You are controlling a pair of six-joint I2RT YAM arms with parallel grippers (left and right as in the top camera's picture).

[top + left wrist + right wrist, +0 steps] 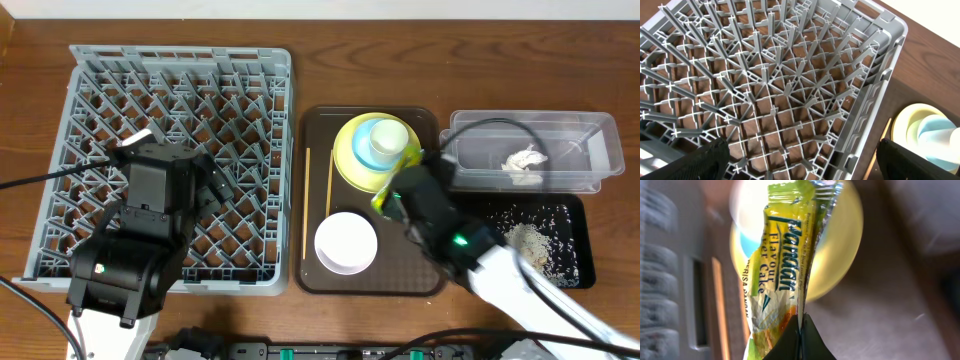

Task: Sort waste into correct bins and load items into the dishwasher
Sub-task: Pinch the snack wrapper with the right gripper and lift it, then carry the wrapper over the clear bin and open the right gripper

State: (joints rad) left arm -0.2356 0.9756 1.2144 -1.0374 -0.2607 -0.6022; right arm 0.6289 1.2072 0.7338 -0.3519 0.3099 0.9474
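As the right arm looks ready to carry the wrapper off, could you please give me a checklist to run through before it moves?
1. Grip on the wrapper by the right gripper: ok, jaws closed on one long edge.
2. The wrapper clear of the plate and cup: cannot tell; it hangs over both, height unclear.
3. Room in the clear tub: ok, only a white scrap inside.
4. The left gripper out of the way: ok, open over the dish rack.
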